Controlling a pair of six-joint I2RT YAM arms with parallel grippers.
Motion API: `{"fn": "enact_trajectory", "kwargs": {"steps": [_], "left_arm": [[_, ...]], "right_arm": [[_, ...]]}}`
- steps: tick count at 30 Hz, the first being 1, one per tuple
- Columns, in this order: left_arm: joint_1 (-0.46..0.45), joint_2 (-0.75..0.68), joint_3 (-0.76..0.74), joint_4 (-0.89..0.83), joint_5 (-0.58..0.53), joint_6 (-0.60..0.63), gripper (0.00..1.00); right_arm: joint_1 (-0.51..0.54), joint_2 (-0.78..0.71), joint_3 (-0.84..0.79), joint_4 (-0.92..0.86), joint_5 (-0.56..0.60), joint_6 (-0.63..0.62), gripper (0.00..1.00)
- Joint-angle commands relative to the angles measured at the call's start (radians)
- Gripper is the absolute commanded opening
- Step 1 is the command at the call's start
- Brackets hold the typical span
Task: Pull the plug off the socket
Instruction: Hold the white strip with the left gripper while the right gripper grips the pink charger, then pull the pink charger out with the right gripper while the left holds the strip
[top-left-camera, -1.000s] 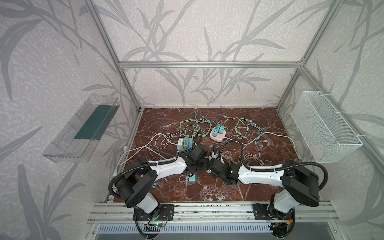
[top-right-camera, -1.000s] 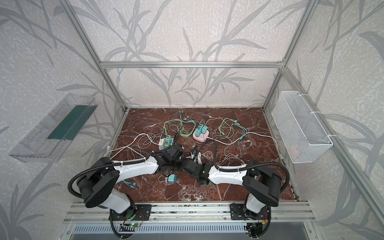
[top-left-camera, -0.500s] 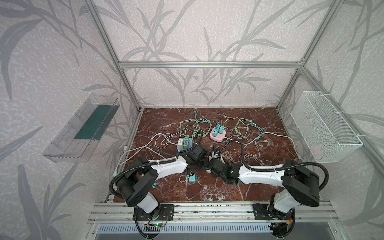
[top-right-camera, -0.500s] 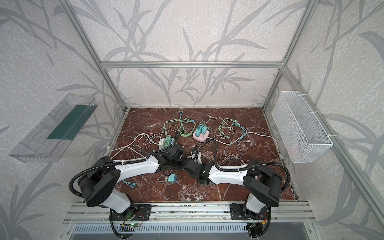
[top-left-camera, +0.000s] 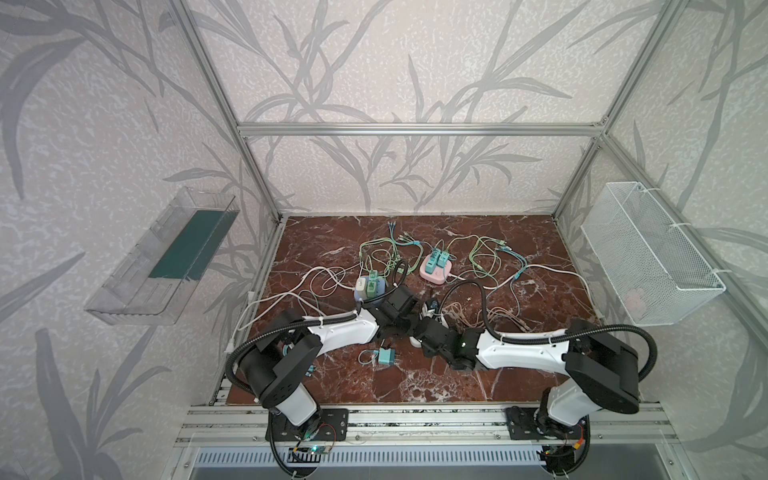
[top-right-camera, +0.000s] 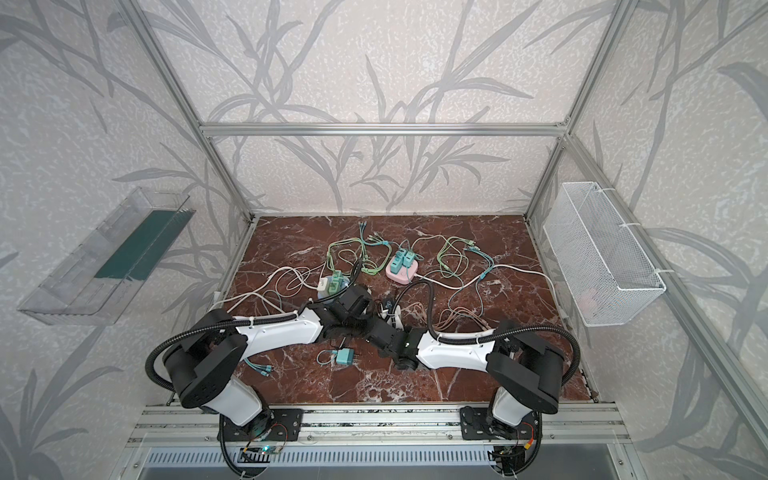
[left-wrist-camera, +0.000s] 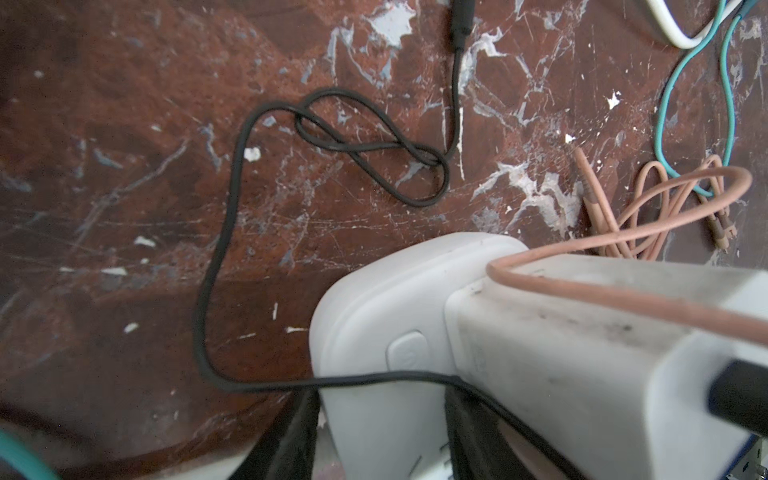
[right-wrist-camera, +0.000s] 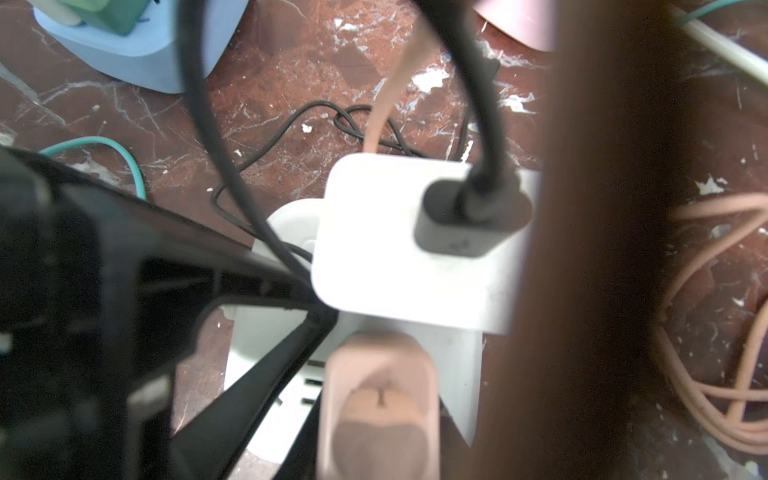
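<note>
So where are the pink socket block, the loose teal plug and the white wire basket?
Pink socket block (top-left-camera: 430, 275): in a top view, bare pink casing.
Loose teal plug (top-left-camera: 386, 356): in a top view, its body.
White wire basket (top-left-camera: 615, 249): in a top view, mesh side wall.

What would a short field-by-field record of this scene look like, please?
surface: red marble table
target: white socket, with a white adapter and a pink plug seated in it
left arm: left gripper astride the white socket; grip unclear
right arm: right gripper shut by the white adapter; hold not visible
other sockets: blue socket and pink socket, both with plugs in
loose: teal plug lying on the table
</note>
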Motion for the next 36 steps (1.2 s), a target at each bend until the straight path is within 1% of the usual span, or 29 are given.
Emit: {"fn": "enact_trajectory", "kwargs": {"steps": [1, 13, 19, 26, 30, 36], "left_arm": [[-0.006, 0.042, -0.017, -0.062, -0.006, 0.011, 0.49], [-0.006, 0.05, -0.013, -0.076, -0.013, 0.013, 0.44], [-0.011, 0.056, -0.009, -0.073, -0.015, 0.013, 0.44], [-0.017, 0.056, -0.009, -0.075, -0.023, 0.014, 0.42], [-0.024, 0.067, -0.004, -0.073, -0.026, 0.013, 0.42], [-0.031, 0.083, 0.007, -0.076, -0.026, 0.016, 0.42]], "right_arm": [[0.02, -0.067, 0.019, 0.046, -0.01, -0.025, 0.09], [-0.002, -0.119, 0.0, 0.023, 0.004, -0.044, 0.1], [-0.001, -0.076, 0.014, 0.04, -0.043, -0.031, 0.1], [0.003, -0.033, 0.065, -0.03, -0.021, -0.066, 0.1], [0.016, -0.024, 0.085, -0.03, -0.02, -0.08, 0.1], [0.026, 0.03, 0.124, -0.036, -0.029, -0.082, 0.1]]}}
